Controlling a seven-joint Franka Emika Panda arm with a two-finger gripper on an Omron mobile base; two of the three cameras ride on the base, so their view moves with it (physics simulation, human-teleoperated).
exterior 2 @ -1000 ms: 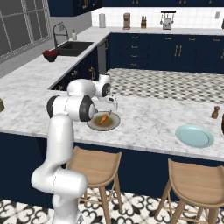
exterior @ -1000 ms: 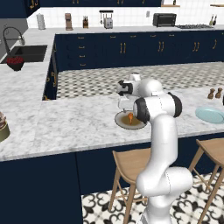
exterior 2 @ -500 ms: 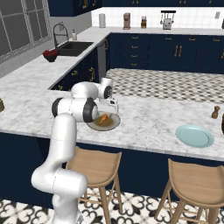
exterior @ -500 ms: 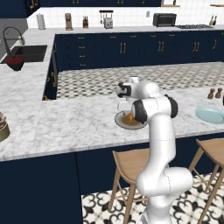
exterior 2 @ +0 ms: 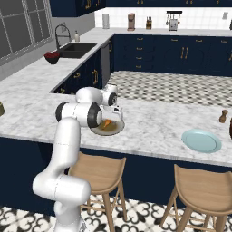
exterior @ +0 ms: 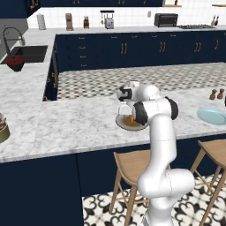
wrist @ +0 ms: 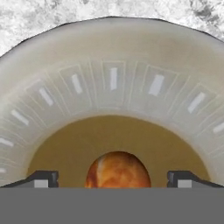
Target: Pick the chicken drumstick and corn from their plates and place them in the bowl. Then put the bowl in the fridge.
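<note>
Gripper (wrist: 112, 178) jaws stand wide apart, and nothing is pinched between them. In the hand view the two dark finger tips (wrist: 41, 178) sit on either side of the chicken drumstick (wrist: 117, 169), which lies right between them but does not look touched by either one. The drumstick rests in the dark brown middle of the brownish-grey plate (wrist: 113, 87), and that plate sits on the white marble counter (wrist: 26, 17). From the left base view the hand hangs low over the same plate (exterior: 126, 126), with a bit of orange meat (exterior: 131, 120) showing under it. The right base view shows the meat (exterior 2: 106, 123) on its plate (exterior 2: 115, 130) too. So the task looks like it is just at its start: the drumstick is not yet picked up. The light blue plate (exterior 2: 201, 140) lies well apart, farther along the counter, and the corn is not on it. Still left to do, as a guess: close on the drumstick, lift it, carry it to the bowl, do the same with the corn, then take the bowl to the fridge.
</note>
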